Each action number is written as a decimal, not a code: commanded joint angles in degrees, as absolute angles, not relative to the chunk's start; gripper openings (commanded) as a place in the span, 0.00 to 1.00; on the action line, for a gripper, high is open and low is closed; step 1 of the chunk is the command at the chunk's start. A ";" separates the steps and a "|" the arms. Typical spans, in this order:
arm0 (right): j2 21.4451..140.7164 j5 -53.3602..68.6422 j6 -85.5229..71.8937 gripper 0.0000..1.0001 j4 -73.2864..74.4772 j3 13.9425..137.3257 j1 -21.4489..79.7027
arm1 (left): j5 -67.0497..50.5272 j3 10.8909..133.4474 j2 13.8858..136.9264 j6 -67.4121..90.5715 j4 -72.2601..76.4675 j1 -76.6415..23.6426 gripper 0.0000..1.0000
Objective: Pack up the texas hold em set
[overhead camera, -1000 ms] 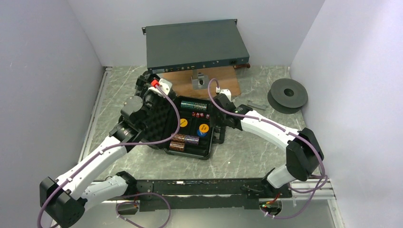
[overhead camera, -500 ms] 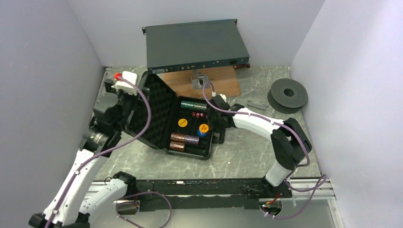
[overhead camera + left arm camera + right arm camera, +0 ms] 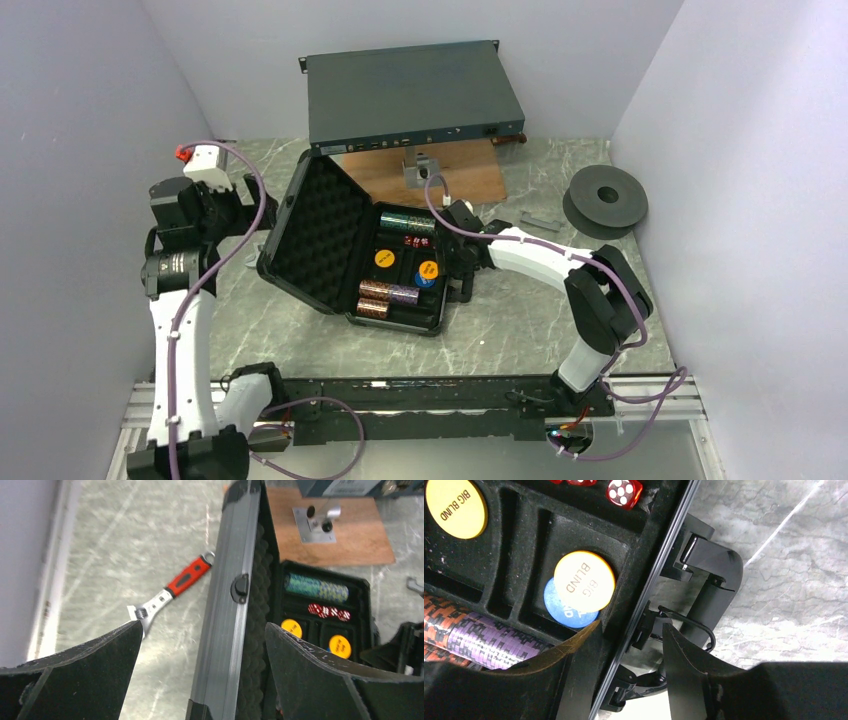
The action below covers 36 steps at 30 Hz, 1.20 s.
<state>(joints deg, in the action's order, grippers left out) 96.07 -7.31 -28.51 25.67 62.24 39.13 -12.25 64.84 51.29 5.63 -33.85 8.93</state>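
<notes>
Right wrist view: the right pincer [image 3: 630, 626] is straddling the rim of the open case [image 3: 651, 545], half spread; whether it is pinching, I cannot tell. The left pincer [image 3: 202, 624] is hanging spread wide, the lid [image 3: 225, 605] standing just ahead.

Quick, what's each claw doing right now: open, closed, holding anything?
Left claw: open wide, holding nothing.
Right claw: straddling the right rim of the case; whether it grips cannot be told.
</notes>
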 commanded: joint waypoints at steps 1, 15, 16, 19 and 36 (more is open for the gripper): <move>95.45 -5.68 -27.86 0.49 23.32 60.32 38.81 | -28.56 61.91 52.64 9.69 -30.61 13.01 1.00; 94.45 -2.63 -27.77 0.46 21.16 57.01 38.75 | -34.73 53.17 56.29 10.79 -25.40 15.17 0.93; 94.28 -2.51 -27.85 0.46 21.04 56.84 38.76 | -35.54 53.01 56.61 10.79 -25.54 15.20 0.92; 93.92 -2.34 -27.78 0.45 20.75 56.36 38.76 | -37.48 52.51 57.16 10.94 -25.68 15.20 0.82; 89.30 2.23 -29.18 0.38 20.08 52.93 38.80 | -41.47 49.73 47.93 9.76 -32.17 15.03 0.31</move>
<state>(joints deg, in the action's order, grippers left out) 92.86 -2.42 -28.58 18.46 55.05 38.52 -36.12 48.84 52.38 10.33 -27.59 15.44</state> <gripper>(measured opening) 0.410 0.542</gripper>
